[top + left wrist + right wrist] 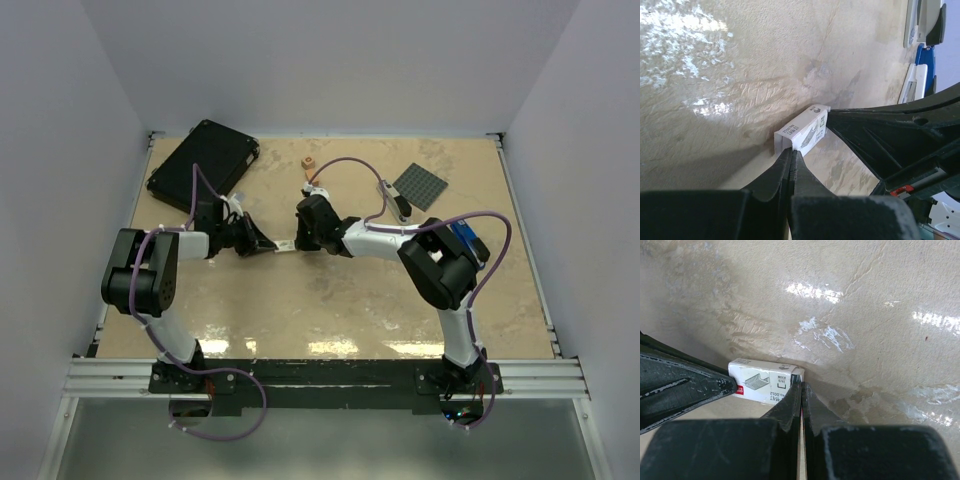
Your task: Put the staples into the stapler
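The left fingers [776, 175] and right fingers [790, 405] are each pressed together, pinching opposite ends of the white staple box [285, 243] at the middle of the surface [330, 310]. Best to pull gently, straight apart, keeping the box level so that nothing spills.

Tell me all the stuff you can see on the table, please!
staple box: one, white, mid-table, between the two grippers
stapler: one, silver and black, far right, beside the mat
blue stapler: one, blue, right side, partly behind the right arm
mat: one, grey with a grid, far right
case: one, black, far left corner
small objects: two, orange-brown, far middle; too small to name
table: one, beige, under everything
left gripper: one, black, shut on one end of the box
right gripper: one, black, shut on the other end
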